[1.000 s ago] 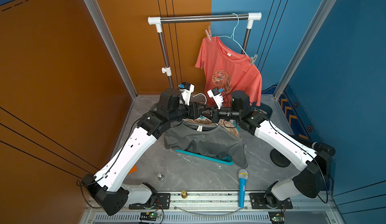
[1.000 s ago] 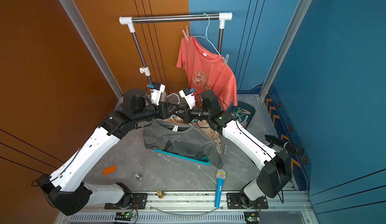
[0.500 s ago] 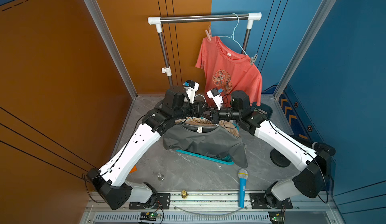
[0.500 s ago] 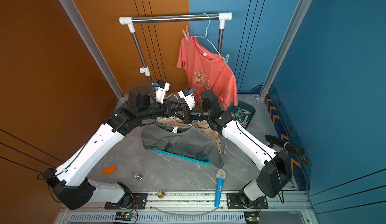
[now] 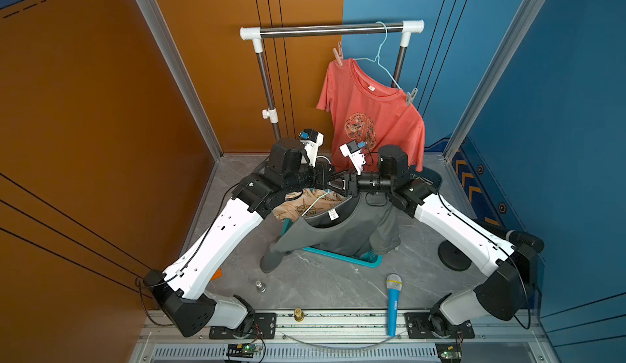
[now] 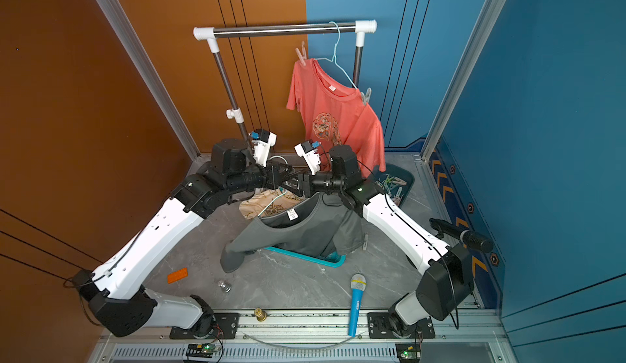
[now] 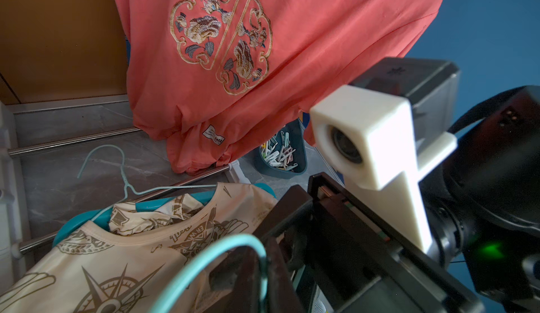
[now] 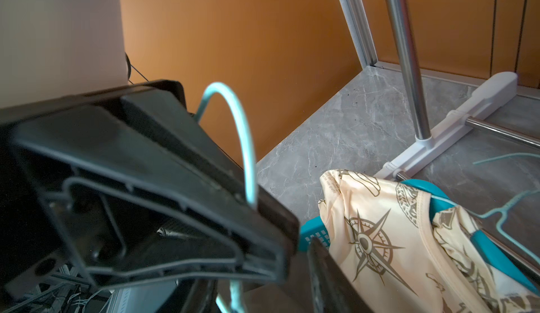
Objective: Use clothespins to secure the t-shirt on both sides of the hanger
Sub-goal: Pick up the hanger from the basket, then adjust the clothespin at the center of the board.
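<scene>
My left pincer point(image 5: 330, 179) is clamped on the hook of the mint-green wire hanger point(image 8: 247, 150). The dark grey fabric t-shirt point(image 5: 345, 236) droops from it at centre. My right pincer point(image 5: 340, 184), just beside, has its jaws apart. Far right, the pastel plastic clothespins point(image 7: 279, 153) lie heaped in a dark teal tub point(image 7: 280, 174).

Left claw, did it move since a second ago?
Yes. The left claw edged sideways, away from the rack pole and toward the hanging red shirt. It is now shut on the teal hanger at its hook.
</scene>
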`<state>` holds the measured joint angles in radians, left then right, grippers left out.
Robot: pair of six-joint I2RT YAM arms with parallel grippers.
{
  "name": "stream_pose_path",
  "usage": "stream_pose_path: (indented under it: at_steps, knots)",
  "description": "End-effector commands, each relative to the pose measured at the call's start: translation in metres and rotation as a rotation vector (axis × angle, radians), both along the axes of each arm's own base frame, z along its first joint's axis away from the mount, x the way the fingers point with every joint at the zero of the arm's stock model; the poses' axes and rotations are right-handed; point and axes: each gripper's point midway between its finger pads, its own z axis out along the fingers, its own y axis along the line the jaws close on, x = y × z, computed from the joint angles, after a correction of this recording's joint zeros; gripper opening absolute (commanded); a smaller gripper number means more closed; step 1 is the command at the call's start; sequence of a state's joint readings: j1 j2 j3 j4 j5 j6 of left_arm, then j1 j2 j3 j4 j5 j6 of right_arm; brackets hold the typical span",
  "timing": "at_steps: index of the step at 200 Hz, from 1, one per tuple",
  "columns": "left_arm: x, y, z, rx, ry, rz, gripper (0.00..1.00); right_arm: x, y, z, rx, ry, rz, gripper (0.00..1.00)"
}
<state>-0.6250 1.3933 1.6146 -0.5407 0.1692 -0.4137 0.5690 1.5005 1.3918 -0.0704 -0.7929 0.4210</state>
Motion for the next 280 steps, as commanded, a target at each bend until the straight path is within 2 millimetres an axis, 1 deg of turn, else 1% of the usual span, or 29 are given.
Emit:
stream_pose_path:
  at_steps: [1, 22, 33, 59, 71, 86, 104, 121, 139, 154, 167, 179, 202, 221, 238, 259, 280]
  knots:
    - [-0.008, 0.005, 0.014, 0.038, -0.071, -0.017, 0.09, -0.007, -0.026, 0.036, 0.038, -0.047, -0.057, 0.56]
    - [-0.011, 0.010, 0.022, 0.061, -0.125, -0.032, 0.09, -0.008, -0.057, 0.035, -0.061, -0.097, -0.167, 0.58]
    - [-0.013, 0.012, 0.028, 0.066, -0.151, -0.040, 0.10, -0.008, -0.074, 0.028, -0.140, -0.123, -0.239, 0.60]
    - [-0.019, 0.017, 0.045, 0.066, -0.213, -0.050, 0.10, -0.012, -0.110, 0.019, -0.261, -0.153, -0.372, 0.60]
    - [-0.022, 0.020, 0.056, 0.068, -0.247, -0.053, 0.10, -0.011, -0.129, 0.013, -0.317, -0.149, -0.455, 0.60]
    - [-0.028, 0.025, 0.075, 0.071, -0.304, -0.060, 0.11, -0.007, -0.159, 0.003, -0.400, -0.132, -0.596, 0.60]
    - [-0.039, 0.035, 0.107, 0.075, -0.402, -0.060, 0.11, -0.007, -0.200, -0.020, -0.520, -0.074, -0.767, 0.57]
    - [-0.050, 0.047, 0.138, 0.065, -0.493, -0.046, 0.12, -0.013, -0.232, -0.050, -0.605, 0.016, -0.876, 0.53]
    - [-0.061, 0.056, 0.168, 0.042, -0.582, -0.039, 0.13, -0.023, -0.258, -0.088, -0.657, 0.140, -0.944, 0.48]
    - [-0.066, 0.058, 0.180, 0.026, -0.615, -0.046, 0.13, -0.033, -0.275, -0.120, -0.689, 0.248, -0.986, 0.44]
    - [-0.068, 0.055, 0.182, 0.012, -0.619, -0.066, 0.13, -0.042, -0.283, -0.145, -0.704, 0.334, -0.996, 0.42]
    - [-0.066, 0.049, 0.176, 0.006, -0.604, -0.087, 0.12, -0.048, -0.287, -0.166, -0.715, 0.402, -0.997, 0.41]
    - [-0.058, 0.042, 0.161, 0.011, -0.563, -0.099, 0.12, -0.056, -0.286, -0.204, -0.761, 0.519, -0.965, 0.41]
    - [-0.054, 0.039, 0.152, 0.006, -0.544, -0.101, 0.12, -0.056, -0.283, -0.235, -0.799, 0.597, -0.941, 0.39]
    - [-0.054, 0.039, 0.149, 0.000, -0.537, -0.099, 0.12, -0.052, -0.277, -0.256, -0.802, 0.645, -0.916, 0.35]
    - [-0.051, 0.041, 0.145, 0.006, -0.526, -0.089, 0.12, -0.042, -0.270, -0.273, -0.799, 0.679, -0.904, 0.31]
    - [-0.048, 0.041, 0.140, 0.012, -0.510, -0.084, 0.12, -0.032, -0.268, -0.290, -0.816, 0.702, -0.903, 0.30]
